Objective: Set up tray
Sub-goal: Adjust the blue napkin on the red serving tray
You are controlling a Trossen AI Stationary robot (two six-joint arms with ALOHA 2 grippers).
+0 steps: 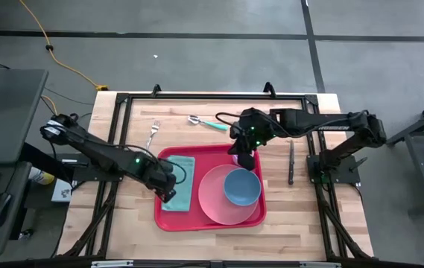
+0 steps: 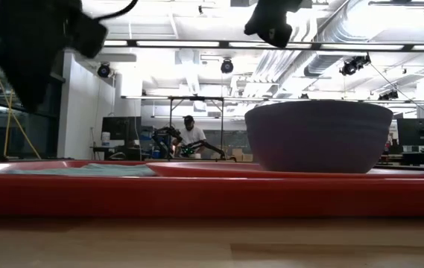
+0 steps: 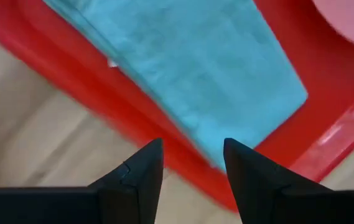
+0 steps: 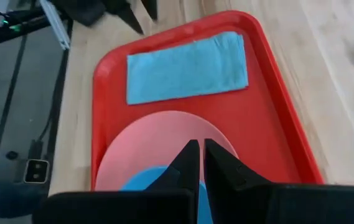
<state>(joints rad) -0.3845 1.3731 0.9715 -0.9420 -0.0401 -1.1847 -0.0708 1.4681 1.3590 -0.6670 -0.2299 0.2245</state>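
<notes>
Left gripper (image 3: 192, 171) hovers with fingers apart, holding nothing; directly beneath it lie the teal cloth napkin (image 3: 189, 68) and the large red rectangular plastic tray (image 1: 210, 187) on the wooden tabletop (image 1: 301, 216). Right gripper (image 4: 196, 163), fingers pressed together and empty, hangs above the tray's round pink plate (image 4: 158, 140).

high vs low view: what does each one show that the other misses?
High only: metal fork, teal-handled spoon and dark knife on the wooden table; left gripper open by the teal cloth napkin.
Low only: a person in the room behind.
Both: large red plastic tray, round pink plate, blue bowl.
</notes>
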